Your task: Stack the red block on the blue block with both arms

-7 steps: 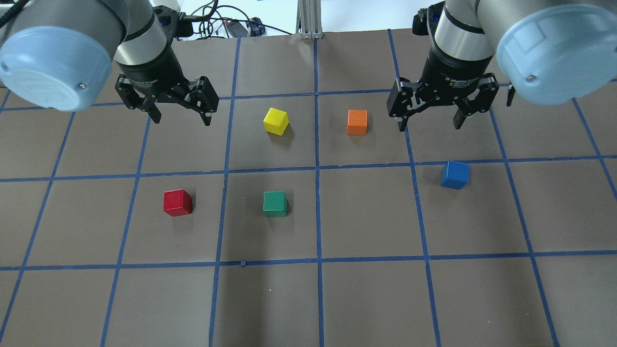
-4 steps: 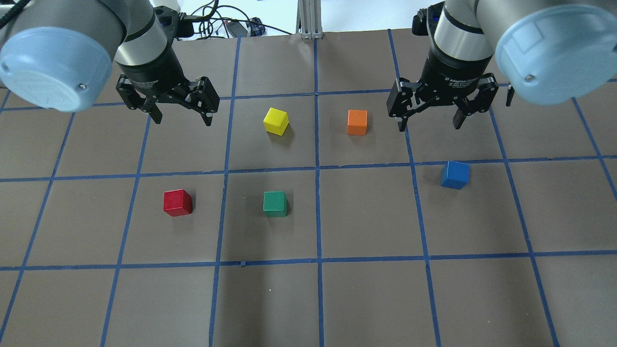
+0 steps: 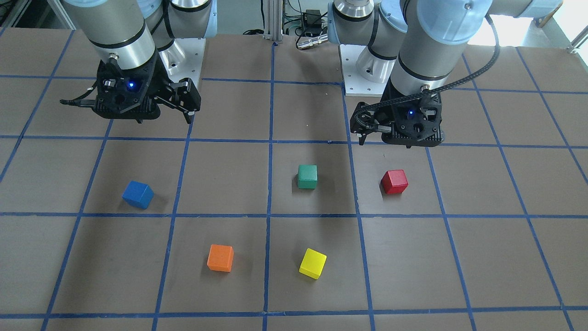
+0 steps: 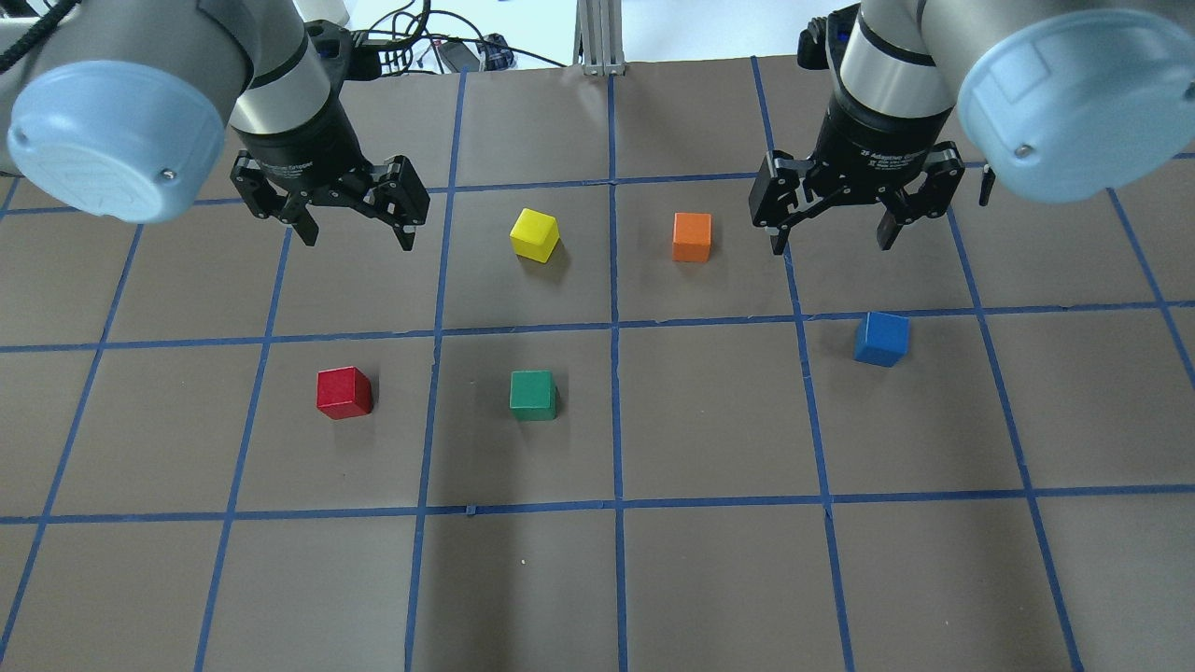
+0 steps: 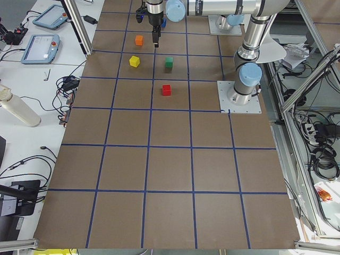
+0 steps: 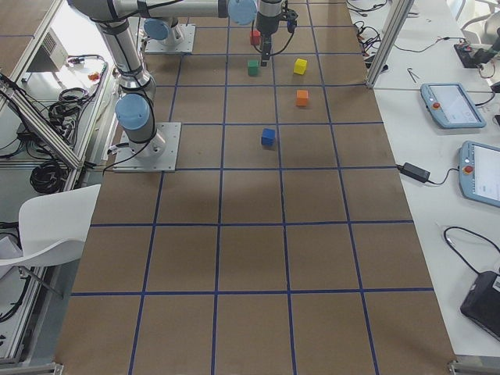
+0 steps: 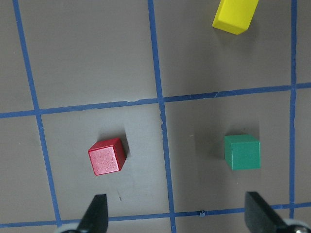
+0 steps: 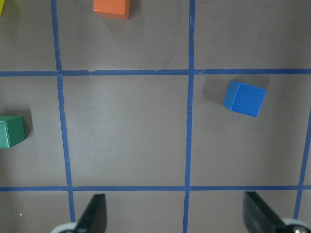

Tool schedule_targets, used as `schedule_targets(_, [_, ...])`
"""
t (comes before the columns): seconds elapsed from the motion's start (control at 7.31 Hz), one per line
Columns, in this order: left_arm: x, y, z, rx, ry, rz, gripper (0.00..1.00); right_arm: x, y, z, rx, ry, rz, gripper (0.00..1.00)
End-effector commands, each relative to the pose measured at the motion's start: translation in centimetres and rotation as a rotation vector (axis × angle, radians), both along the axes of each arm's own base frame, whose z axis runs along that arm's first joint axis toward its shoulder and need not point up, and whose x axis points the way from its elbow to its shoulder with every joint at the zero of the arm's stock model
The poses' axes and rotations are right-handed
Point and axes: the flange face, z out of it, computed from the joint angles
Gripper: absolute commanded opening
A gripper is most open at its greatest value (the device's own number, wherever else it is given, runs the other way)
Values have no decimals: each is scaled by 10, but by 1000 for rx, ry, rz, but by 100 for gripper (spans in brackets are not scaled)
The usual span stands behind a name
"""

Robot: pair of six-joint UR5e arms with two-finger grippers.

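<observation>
The red block (image 4: 344,392) lies on the brown table in the left half, and shows in the left wrist view (image 7: 107,156). The blue block (image 4: 880,338) lies in the right half, turned a little, and shows in the right wrist view (image 8: 244,98). My left gripper (image 4: 358,238) is open and empty, held above the table behind the red block. My right gripper (image 4: 831,245) is open and empty, held above the table behind the blue block. Neither gripper touches a block.
A yellow cube (image 4: 534,233) and an orange cube (image 4: 692,236) lie between the two grippers. A green cube (image 4: 533,394) lies right of the red block. Blue tape lines divide the table into squares.
My left arm and gripper have shifted slightly to the right and toward the red block. The right arm and all cubes have stayed in place.
</observation>
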Motion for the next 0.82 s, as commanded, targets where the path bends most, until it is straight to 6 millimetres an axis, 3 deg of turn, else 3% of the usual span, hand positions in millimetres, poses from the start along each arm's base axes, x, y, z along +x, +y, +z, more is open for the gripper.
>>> schedule_targets(0.0, [0,0,-1,1,-2,-1,100,0,1,1,-2,-2,0,100])
schedule_targets(0.68, [0,0,-2,4,-8,-1,100,0,-1,-2,4,2,-1,100])
